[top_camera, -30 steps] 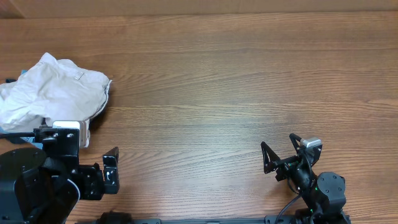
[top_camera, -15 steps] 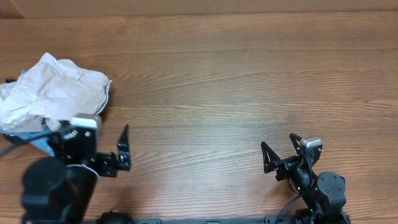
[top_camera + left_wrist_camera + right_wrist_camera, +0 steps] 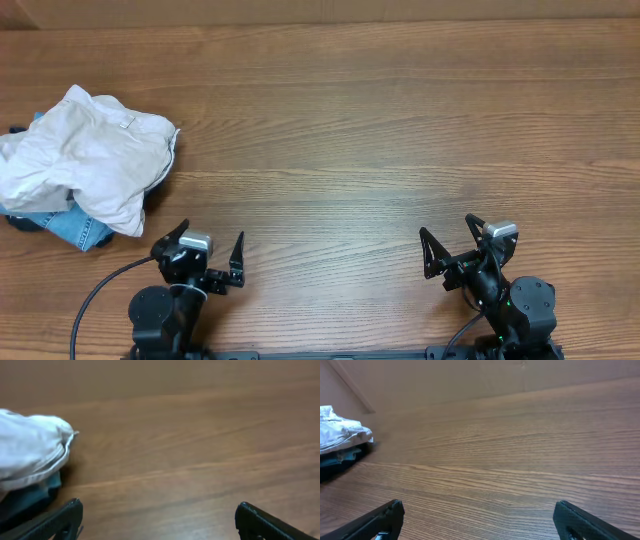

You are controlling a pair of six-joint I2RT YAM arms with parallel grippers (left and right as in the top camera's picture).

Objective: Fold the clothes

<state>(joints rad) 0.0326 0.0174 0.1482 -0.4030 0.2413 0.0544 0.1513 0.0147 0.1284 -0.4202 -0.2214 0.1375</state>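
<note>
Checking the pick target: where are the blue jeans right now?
Overhead, the jeans sit near the left edge of the table, mostly buried under the crumpled cream shorts; a blue corner pokes out just left of the open left gripper.

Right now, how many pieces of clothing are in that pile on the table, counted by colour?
cream shorts: 1
blue jeans: 1, lying partly under the shorts
Total: 2
</note>
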